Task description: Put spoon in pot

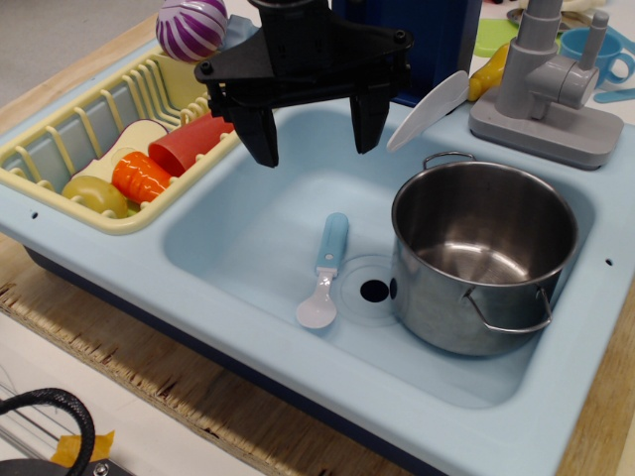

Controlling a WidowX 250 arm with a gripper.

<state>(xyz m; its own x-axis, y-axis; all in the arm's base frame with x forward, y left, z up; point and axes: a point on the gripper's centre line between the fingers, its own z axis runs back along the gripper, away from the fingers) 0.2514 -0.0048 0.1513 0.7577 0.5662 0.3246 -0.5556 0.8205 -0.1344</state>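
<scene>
The spoon [324,270] lay flat on the floor of the pale blue toy sink [238,238], just beside the drain hole [374,290], at about nine o'clock from it. Its light blue handle pointed toward twelve o'clock and its white bowl toward six. The pot [484,256] stood upright at three o'clock from the spoon, near it but not touching, and looked empty.

The black gripper [313,134] hung above the sink at roughly twelve o'clock from the spoon, well clear of it, with its two fingers spread apart and nothing between them.

Judged from its look, the spoon was small, light, stiff plastic, smooth enough to slip under a poor pinch, though unlikely to break. The handle seemed the better place to take hold: it was narrow, straight-sided, and ran away from the drain recess, so fingers closing across its width near mid-handle would probably find flat flanks. The rounded bowl would likely squirt out of a grasp. Because the spoon lay so low against the sink floor, the fingertips would need to come nearly to the floor to catch it.

A drying rack [60,149] with a red cup [193,144] sat at ten o'clock, and a white spatula [429,109] leaned at the sink's back edge.
</scene>
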